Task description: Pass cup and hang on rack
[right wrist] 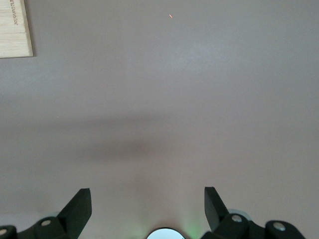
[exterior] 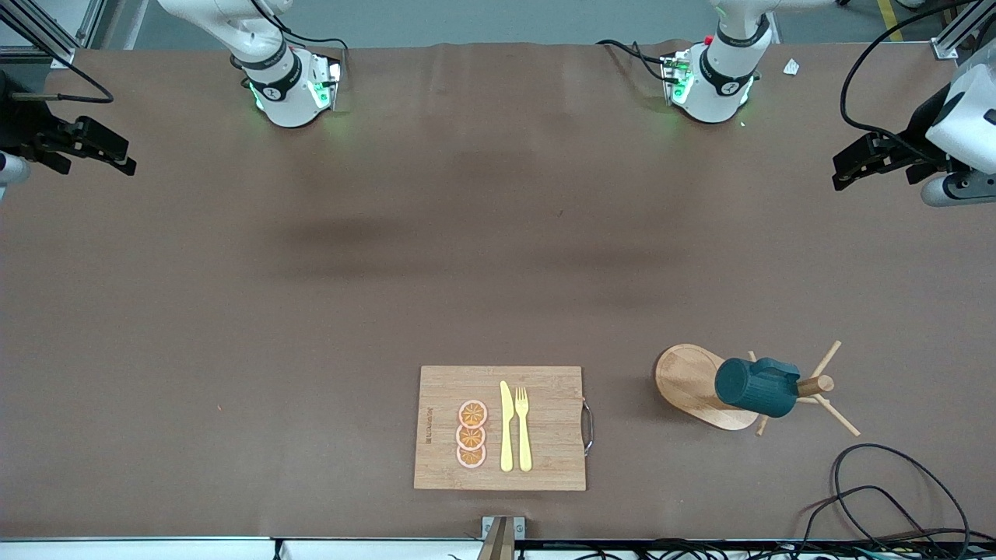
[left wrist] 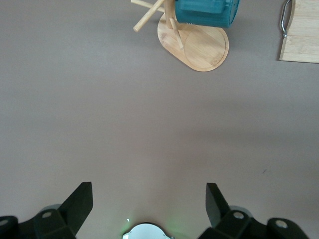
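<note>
The dark teal cup point(exterior: 755, 385) hangs tipped on its side on a peg of the wooden rack point(exterior: 689, 381), which stands near the front camera toward the left arm's end of the table. The left wrist view shows the cup point(left wrist: 207, 12) above the rack's oval base point(left wrist: 202, 47). My left gripper point(exterior: 842, 173) is open and empty, held above the table edge at its own end, well away from the rack. My right gripper point(exterior: 124, 155) is open and empty above its end of the table. In the wrist views, both the left gripper point(left wrist: 149, 199) and the right gripper point(right wrist: 148, 201) have only bare table beneath them.
A bamboo cutting board point(exterior: 545, 459) with a metal handle lies beside the rack, toward the right arm's end. On it are a yellow knife point(exterior: 506, 428), a yellow fork point(exterior: 523, 428) and orange slices point(exterior: 471, 434). Black cables point(exterior: 879, 498) lie at the table corner near the rack.
</note>
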You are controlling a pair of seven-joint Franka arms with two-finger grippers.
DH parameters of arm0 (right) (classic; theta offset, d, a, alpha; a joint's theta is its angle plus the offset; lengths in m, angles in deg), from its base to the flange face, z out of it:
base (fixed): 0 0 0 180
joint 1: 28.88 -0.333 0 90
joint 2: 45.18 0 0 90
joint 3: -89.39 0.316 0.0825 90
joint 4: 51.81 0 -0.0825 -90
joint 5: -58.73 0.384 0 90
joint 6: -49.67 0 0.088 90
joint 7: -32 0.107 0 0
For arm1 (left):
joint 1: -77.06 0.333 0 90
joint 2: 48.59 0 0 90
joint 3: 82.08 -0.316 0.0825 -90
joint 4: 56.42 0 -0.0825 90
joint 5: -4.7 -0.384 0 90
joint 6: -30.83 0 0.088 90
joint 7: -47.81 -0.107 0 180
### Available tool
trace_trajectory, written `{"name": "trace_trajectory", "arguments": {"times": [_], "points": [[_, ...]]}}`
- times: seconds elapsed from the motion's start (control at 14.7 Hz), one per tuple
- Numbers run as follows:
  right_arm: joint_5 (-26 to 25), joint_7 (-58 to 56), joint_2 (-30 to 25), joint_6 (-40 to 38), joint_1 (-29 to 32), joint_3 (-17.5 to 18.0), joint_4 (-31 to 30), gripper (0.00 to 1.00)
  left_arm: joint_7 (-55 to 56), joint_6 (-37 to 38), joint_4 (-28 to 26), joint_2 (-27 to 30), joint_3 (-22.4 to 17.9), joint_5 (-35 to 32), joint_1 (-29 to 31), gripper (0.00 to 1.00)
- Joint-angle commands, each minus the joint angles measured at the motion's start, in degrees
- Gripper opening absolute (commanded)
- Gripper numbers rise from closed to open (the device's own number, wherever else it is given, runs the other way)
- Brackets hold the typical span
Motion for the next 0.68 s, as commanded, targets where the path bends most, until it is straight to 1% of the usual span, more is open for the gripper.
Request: {"name": "trace_trajectory", "arguments": {"times": [0.0, 0.61], "points": [[-0.2, -0.6, -0.7, -0.3, 0.8, 0.6, -0.1, 1.0, -1.3, -0.8, -1.3, 1.6, -0.3, 0.7, 0.3, 1.0], [-0.1, -0.6, -0.7, -0.3, 0.9, 0.6, -0.1, 1.0, -2.9, -1.5, -2.2, 1.7, 0.2, 2.3, 1.2, 1.0]]}}
